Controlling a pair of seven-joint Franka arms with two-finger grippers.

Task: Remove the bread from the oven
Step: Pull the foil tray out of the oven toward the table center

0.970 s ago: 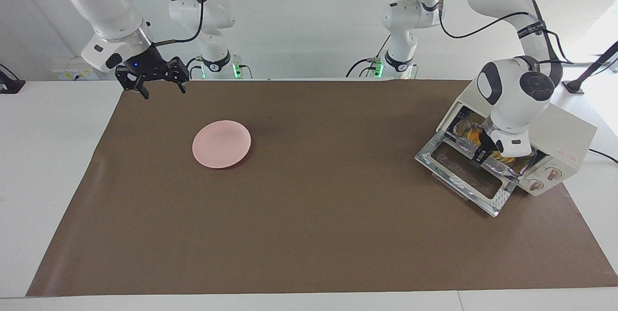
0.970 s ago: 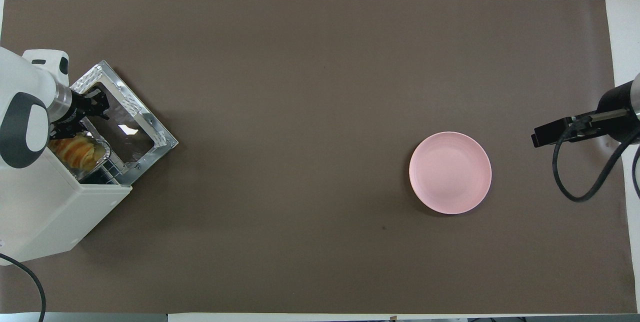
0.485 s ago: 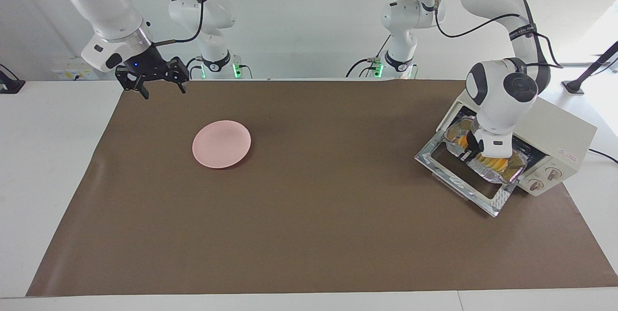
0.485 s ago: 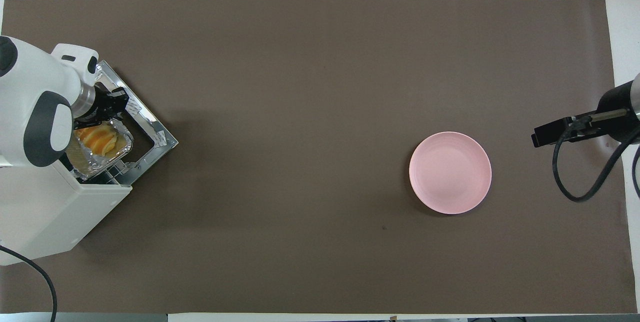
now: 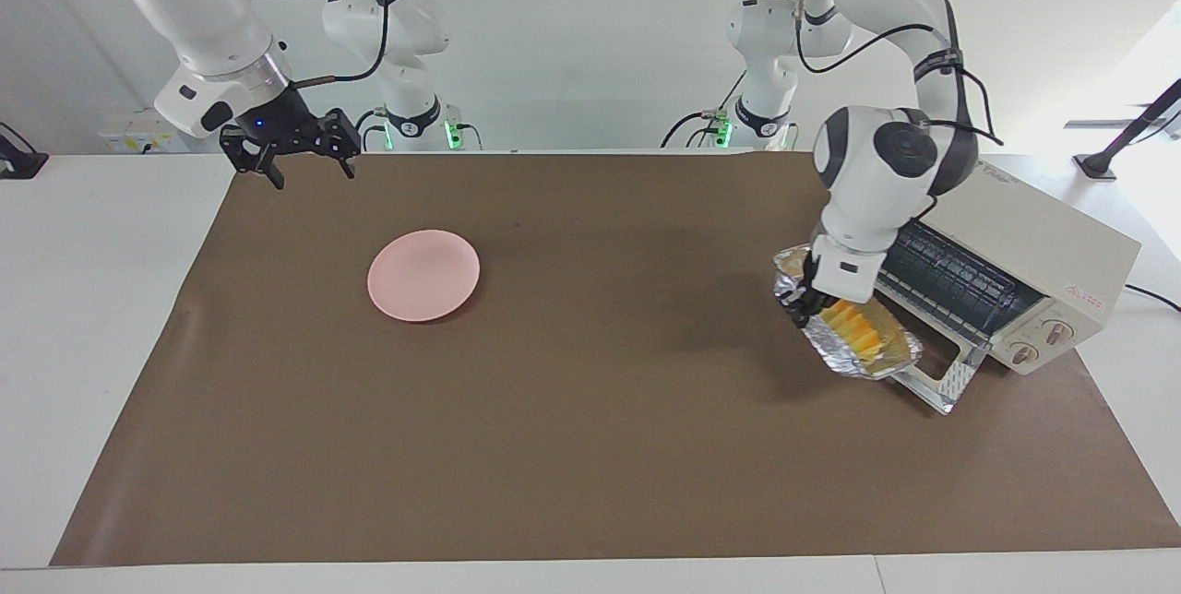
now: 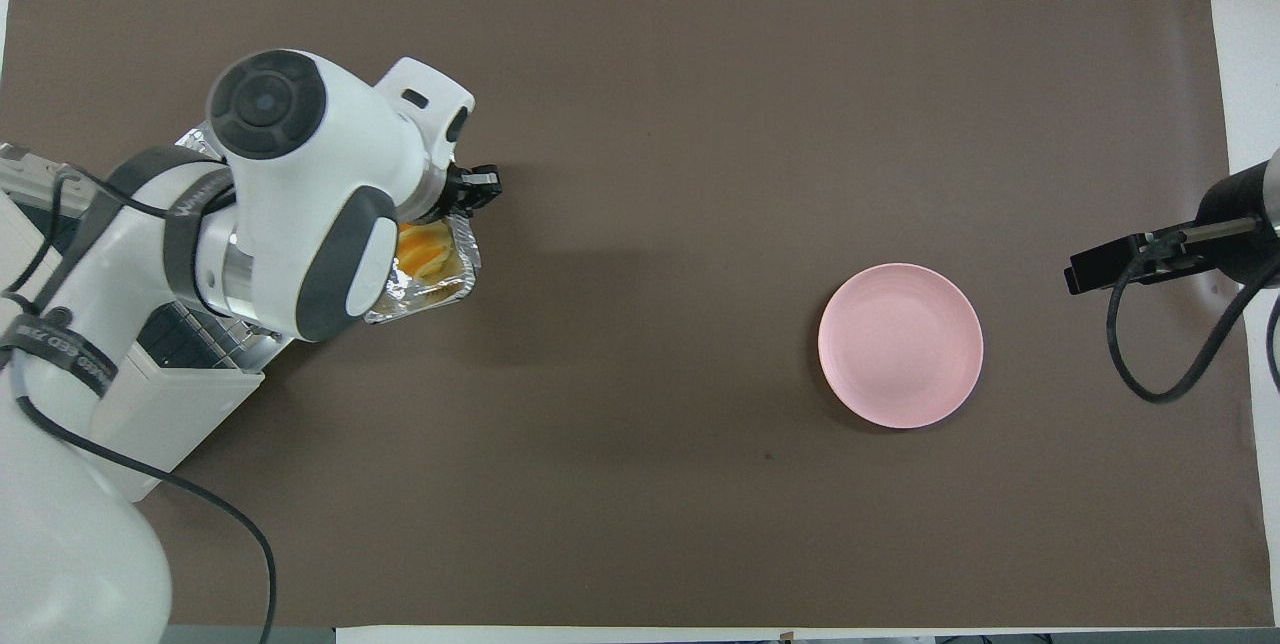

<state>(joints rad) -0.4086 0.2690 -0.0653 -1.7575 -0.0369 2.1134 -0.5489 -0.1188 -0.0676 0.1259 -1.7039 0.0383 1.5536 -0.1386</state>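
Note:
The golden-yellow bread [image 5: 856, 328] lies in a crinkled foil tray [image 5: 830, 352]. My left gripper [image 5: 801, 301] is shut on the tray's rim and holds it, tilted, outside the oven and just past its dropped door [image 5: 936, 382]. The cream-white oven [image 5: 1033, 248] stands at the left arm's end of the table, its wire rack [image 5: 955, 276] bare. From overhead the left gripper [image 6: 472, 194] holds the tray [image 6: 425, 302] with the bread [image 6: 428, 254] beside the oven [image 6: 150, 414], and the arm hides most of the door. My right gripper [image 5: 312, 172] waits open above the mat's edge at the right arm's end.
A round pink plate [image 5: 423, 275] lies on the brown mat [image 5: 590, 446] toward the right arm's end; it also shows in the overhead view [image 6: 900, 344]. The right gripper [image 6: 1100, 269] shows at the overhead view's edge beside the plate. A black cable [image 6: 60, 544] runs near the oven.
My left gripper has pulled the foil tray with the bread out of the oven, lifted it and carried it past the door toward the middle of the table. The right arm has not moved.

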